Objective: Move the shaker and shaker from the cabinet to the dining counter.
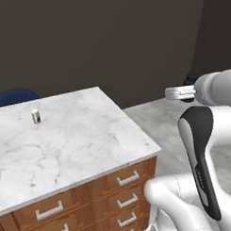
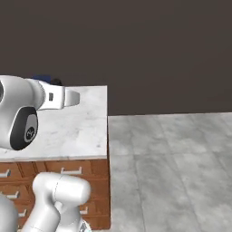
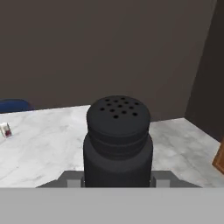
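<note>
1. Chair (image 1: pixel 15 96): dark blue back is showing behind the far left edge of the surface; in the hand view it is peeking in at the left edge (image 3: pixel 13 105).
2. Small jar (image 1: pixel 36 116): cream body with a dark base, standing upright on the left part of the surface, well apart from the arm. In the hand view it is sitting at the far left (image 3: pixel 5 130), too small to read any detail.
3. Surface (image 1: pixel 90 137): white-grey marble slab is lying over brown drawers (image 1: pixel 119 183) with silver handles. In the right base view its right edge (image 2: pixel 97 118) is ending against grey floor (image 2: pixel 172 167).
4. Shaker (image 3: pixel 118 140): black, upright, perforated top facing the camera, sitting between the claw tips in the hand view. It is held in the air off the right side of the surface, marble lying below and beyond it.
5. Claw (image 3: pixel 118 178): closing narrowly on the shaker, one grey pad (image 3: pixel 73 178) showing at each side of the shaker's base. In the left base view the claw end (image 1: pixel 180 92) is pointing left at the arm's upper left, past the right edge of the surface, with a dark shape just behind it.
6. Wall: dark, plain, running behind everything.
</note>
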Controlling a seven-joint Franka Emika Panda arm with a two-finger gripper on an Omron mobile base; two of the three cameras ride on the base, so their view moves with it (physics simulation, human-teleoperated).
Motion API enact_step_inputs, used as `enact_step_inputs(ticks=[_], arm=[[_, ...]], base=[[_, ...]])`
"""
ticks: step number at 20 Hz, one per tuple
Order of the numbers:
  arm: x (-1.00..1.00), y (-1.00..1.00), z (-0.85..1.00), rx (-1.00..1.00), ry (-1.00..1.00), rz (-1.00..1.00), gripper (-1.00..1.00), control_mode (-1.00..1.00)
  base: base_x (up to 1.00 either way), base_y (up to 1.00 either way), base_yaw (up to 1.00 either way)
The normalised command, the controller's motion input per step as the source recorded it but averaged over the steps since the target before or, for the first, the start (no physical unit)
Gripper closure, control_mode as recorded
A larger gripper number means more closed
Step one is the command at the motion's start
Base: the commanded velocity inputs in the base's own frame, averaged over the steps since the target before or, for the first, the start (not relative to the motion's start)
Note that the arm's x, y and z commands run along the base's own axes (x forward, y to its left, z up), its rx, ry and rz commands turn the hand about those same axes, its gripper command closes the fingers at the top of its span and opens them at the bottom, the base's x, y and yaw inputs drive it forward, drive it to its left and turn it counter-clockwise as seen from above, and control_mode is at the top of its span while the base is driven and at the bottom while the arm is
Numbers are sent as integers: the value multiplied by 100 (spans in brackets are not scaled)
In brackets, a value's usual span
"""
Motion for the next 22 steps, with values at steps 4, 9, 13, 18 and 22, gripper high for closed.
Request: enact_step_inputs(ticks=[4, 9, 13, 18, 22], arm=[[0, 0, 0, 0, 0, 0, 100, 100], [0, 0, 0, 0, 0, 0, 100, 100], [0, 0, 0, 0, 0, 0, 100, 100], [0, 0, 0, 0, 0, 0, 100, 100], [0, 0, 0, 0, 0, 0, 100, 100]], base=[[0, 0, 54], [7, 0, 47], [38, -4, 21], [32, -17, 4], [28, -17, 0]])
